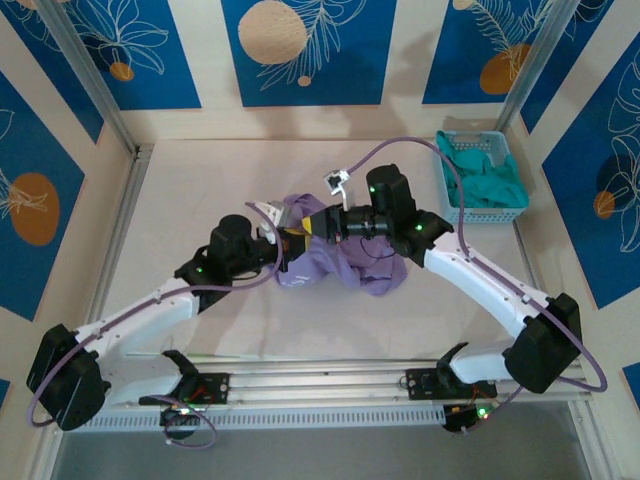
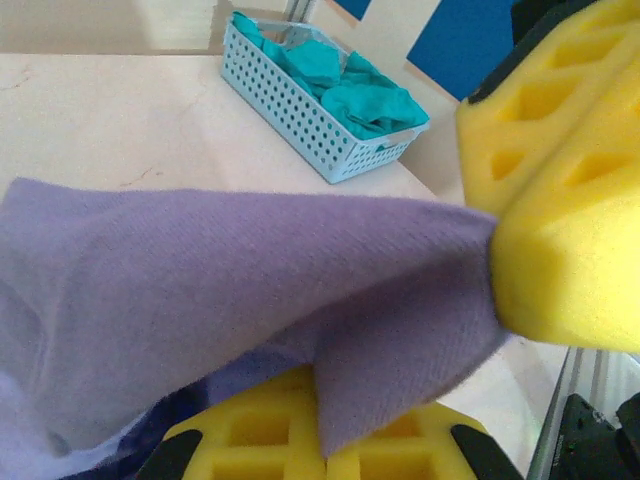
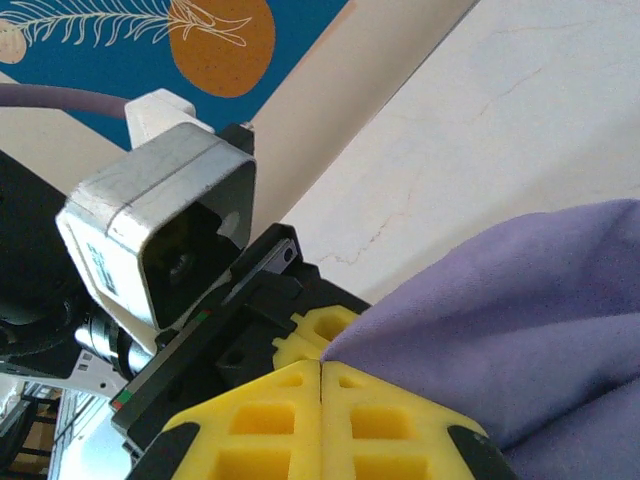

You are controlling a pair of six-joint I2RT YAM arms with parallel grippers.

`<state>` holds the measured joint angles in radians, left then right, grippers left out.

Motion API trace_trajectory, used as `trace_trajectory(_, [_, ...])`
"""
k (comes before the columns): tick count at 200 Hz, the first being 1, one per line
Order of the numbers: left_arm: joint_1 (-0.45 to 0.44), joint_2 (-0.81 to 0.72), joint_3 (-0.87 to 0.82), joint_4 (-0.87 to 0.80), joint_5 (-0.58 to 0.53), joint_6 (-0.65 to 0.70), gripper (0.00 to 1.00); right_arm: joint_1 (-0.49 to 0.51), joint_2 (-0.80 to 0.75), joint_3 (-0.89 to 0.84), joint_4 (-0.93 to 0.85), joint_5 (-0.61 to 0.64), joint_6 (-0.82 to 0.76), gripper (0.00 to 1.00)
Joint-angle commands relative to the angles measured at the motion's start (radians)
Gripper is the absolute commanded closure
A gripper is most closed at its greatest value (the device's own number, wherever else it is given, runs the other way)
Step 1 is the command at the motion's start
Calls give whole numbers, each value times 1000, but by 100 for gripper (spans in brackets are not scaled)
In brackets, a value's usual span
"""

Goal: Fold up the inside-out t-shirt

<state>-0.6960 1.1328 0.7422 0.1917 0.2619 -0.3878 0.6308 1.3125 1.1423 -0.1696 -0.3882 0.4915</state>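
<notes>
Gripping the purple t-shirt (image 1: 372,272) in left jaws and right jaws alike; cloth heaped on desk (image 1: 200,190) beneath.

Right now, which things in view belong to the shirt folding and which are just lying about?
In the job: lavender t-shirt, bunched mid-table; left hand and right hand, both shut on its fabric.
Lying about: light blue basket at the table's far right; teal garments inside it.
</notes>
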Motion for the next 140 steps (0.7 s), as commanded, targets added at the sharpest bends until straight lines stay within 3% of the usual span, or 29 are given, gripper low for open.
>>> trace_trajectory(1, [5, -36, -16, 70, 49, 73, 100, -42, -78, -34, -37, 29, -17, 77])
trace_trajectory(15, [4, -61, -48, 105, 87, 107, 100, -87, -99, -67, -78, 74, -54, 64])
trace_trajectory(36, [5, -88, -80, 140, 128, 147, 100, -155, -89, -115, -113, 103, -78, 55])
trace_trajectory(66, [5, -100, -92, 148, 150, 178, 100, -185, -26, -174, -46, 18, -42, 46])
trace_trajectory(79, [5, -99, -89, 146, 145, 180, 100, -176, 10, -184, -3, -41, -13, 36])
trace_trajectory(109, [5, -100, -92, 149, 148, 180, 100, -148, 87, -189, 63, -74, 30, 33])
trace_trajectory(121, [5, -102, -99, 152, 141, 178, 100, -150, 106, -186, 104, -105, 58, 42])
trace_trajectory(140, [4, -108, -120, 158, 109, 173, 100, -164, 101, -181, 166, -147, 99, 79])
